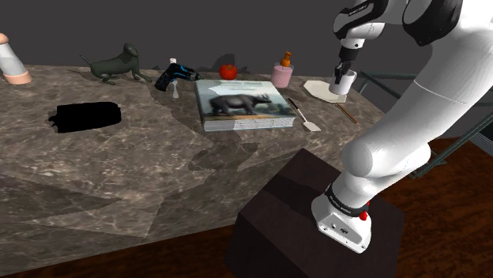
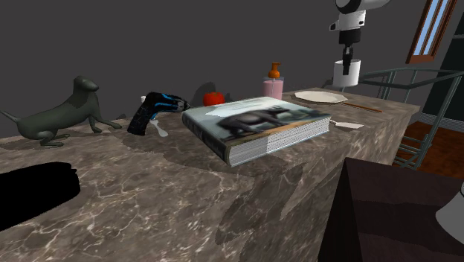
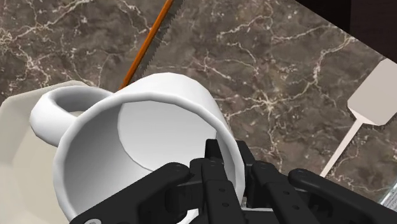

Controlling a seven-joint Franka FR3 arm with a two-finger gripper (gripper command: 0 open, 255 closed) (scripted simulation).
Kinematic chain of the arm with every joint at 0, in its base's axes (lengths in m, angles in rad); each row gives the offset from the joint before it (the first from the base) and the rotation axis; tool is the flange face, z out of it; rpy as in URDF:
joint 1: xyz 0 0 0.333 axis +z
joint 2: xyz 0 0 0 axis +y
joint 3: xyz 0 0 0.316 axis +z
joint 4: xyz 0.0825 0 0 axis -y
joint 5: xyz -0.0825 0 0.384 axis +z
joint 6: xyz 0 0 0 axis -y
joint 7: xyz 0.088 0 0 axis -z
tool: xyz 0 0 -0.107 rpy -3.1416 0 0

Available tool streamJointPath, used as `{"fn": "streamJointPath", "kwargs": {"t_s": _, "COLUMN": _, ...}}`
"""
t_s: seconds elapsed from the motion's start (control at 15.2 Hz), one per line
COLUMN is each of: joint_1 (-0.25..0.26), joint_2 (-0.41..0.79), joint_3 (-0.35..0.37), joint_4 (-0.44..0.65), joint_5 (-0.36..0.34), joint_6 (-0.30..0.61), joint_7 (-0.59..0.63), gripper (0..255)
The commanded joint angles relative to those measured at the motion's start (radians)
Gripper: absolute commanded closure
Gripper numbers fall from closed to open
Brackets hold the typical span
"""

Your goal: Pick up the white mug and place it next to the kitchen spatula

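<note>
My gripper [image 3: 228,164] is shut on the white mug [image 3: 137,146], one finger inside the rim and one outside its wall. The mug [image 1: 344,82] hangs just above a pale plate [image 1: 320,89] at the far right of the marble counter; its handle points toward the plate [image 3: 16,127]. From the second exterior view the mug [image 2: 346,74] sits under the black hand [image 2: 348,53], lifted off the plate [image 2: 320,96]. The kitchen spatula [image 1: 304,118] lies on the counter between the book and the plate, with its white blade [image 3: 375,95] near the counter edge [image 2: 347,124].
A large book [image 1: 241,103] lies mid-counter. Behind it stand a pink soap dispenser [image 1: 283,73], a tomato [image 1: 228,70], a drill [image 1: 175,77] and a dark dog figure [image 1: 117,65]. An orange-handled knife [image 3: 149,44] lies by the plate. A railing [image 2: 405,89] stands beyond the counter's end.
</note>
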Motion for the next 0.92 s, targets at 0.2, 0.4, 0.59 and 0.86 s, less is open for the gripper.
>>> {"fn": "streamJointPath", "kwargs": {"t_s": 0.2, "joint_1": -0.002, "joint_2": 0.023, "joint_3": -0.001, "joint_4": -0.041, "joint_5": 0.006, "joint_6": 0.064, "joint_7": 0.003, "gripper": 255}}
{"fn": "streamJointPath", "kwargs": {"t_s": 0.4, "joint_1": -0.004, "joint_2": 0.040, "joint_3": -0.002, "joint_4": -0.065, "joint_5": 0.010, "joint_6": 0.103, "joint_7": 0.004, "gripper": 255}}
{"fn": "streamJointPath", "kwargs": {"t_s": 0.59, "joint_1": -0.006, "joint_2": 0.058, "joint_3": -0.002, "joint_4": -0.086, "joint_5": 0.015, "joint_6": 0.141, "joint_7": 0.004, "gripper": 255}}
{"fn": "streamJointPath", "kwargs": {"t_s": 0.86, "joint_1": -0.009, "joint_2": 0.085, "joint_3": -0.002, "joint_4": -0.112, "joint_5": 0.023, "joint_6": 0.192, "joint_7": 0.004, "gripper": 255}}
